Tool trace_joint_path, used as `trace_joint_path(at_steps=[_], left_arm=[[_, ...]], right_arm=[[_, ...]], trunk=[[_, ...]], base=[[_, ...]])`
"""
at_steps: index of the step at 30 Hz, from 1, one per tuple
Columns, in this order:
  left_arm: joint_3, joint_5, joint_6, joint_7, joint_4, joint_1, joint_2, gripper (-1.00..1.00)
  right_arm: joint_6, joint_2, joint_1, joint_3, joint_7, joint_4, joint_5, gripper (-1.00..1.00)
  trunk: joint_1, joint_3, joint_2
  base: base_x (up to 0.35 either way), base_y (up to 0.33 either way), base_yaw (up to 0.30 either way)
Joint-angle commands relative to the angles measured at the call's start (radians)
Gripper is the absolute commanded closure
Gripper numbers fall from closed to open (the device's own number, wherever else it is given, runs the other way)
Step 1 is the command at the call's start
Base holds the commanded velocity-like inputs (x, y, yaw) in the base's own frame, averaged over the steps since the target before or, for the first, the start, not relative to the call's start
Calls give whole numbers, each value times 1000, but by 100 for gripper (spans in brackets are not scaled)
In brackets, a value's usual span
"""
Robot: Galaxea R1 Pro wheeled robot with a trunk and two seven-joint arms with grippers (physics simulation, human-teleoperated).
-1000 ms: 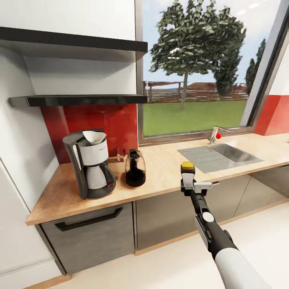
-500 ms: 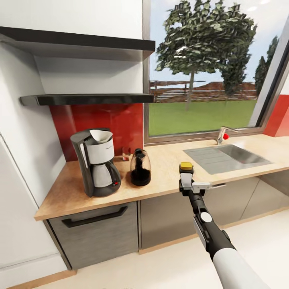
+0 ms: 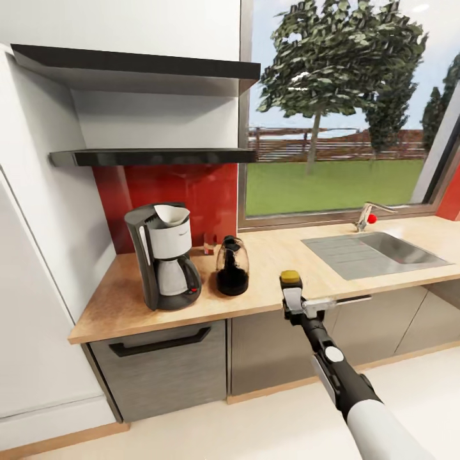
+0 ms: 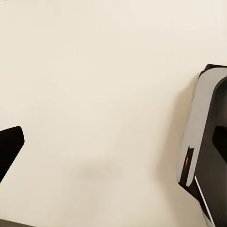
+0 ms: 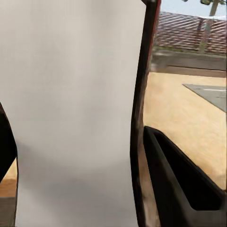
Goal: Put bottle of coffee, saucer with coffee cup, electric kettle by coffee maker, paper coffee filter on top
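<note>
Yellow-capped bottle of coffee [image 3: 291, 278] is riding in the right gripper [image 3: 292, 299], jaws clamped on its body, in front of the kitchen countertop [image 3: 281, 255]. Whole head view has been sliding over the last second, so the base is moving; coffee maker [image 3: 165, 264] and electric kettle [image 3: 231, 266] only look shifted. Bottle is nearing its spot beside them. Paper coffee filter [image 3: 171, 216] is sitting on the maker. Right wrist view: pale label [image 5: 75, 109], no readable writing. Left gripper: can't tell.

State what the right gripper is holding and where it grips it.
The right gripper holds the small dark brown bottle of coffee with the yellow-gold cap, its fingers closed on the pale-labelled body below the cap.
</note>
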State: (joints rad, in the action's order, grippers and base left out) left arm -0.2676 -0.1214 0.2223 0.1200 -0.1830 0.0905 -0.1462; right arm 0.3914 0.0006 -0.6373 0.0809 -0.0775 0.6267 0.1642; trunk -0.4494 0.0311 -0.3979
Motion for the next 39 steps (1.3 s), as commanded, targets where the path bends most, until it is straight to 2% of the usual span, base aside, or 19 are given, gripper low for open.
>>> trace_joint_path(at_steps=[1, 4, 8, 10, 14, 16, 20, 26, 31, 39], left_arm=[[-5, -11, 2, 3, -1, 0, 0, -100], [-4, -13, 2, 3, -1, 0, 1, -100], [0, -14, 2, 3, -1, 0, 2, -100], [1, -15, 2, 3, -1, 0, 4, -100], [2, -15, 2, 3, -1, 0, 6, -100], [3, -15, 2, 3, -1, 0, 6, -100], [4, -16, 2, 3, -1, 0, 7, -100], [4, -17, 2, 1, -1, 0, 8, -100], [4, -17, 2, 1, -1, 0, 8, -100], [4, -17, 2, 1, -1, 0, 10, -100]], right_arm=[[6, -4, -1, 10, -63, -1, 0, 100], [13, -29, -1, 12, -222, -1, -1, 100], [13, -70, -1, 12, -393, 40, -4, 100], [13, -77, -1, 11, -482, 100, -4, 100], [9, -82, -1, 11, -668, 155, -3, 100], [-4, -82, -1, 11, -729, 176, -4, 100], [-60, -75, -1, 8, -764, 195, -3, 100], [-152, -73, -1, 8, -776, 203, -4, 100], [-174, -72, -1, 8, -777, 202, -6, 100], [-177, -73, -1, 10, -777, 197, -6, 100]], trunk=[[-1, 2, -2], [-1, 2, -2], [-1, 2, -2], [-1, 2, -2], [-1, 2, -2], [-1, 2, -2], [-1, 2, -2], [-1, 2, -2], [-1, 2, -2], [-1, 2, -2]], base=[[0, 0, 0], [0, 0, 0], [0, 0, 0], [0, 0, 0], [0, 0, 0], [0, 0, 0], [0, 0, 0], [0, 0, 0], [0, 0, 43], [0, 0, 266]])
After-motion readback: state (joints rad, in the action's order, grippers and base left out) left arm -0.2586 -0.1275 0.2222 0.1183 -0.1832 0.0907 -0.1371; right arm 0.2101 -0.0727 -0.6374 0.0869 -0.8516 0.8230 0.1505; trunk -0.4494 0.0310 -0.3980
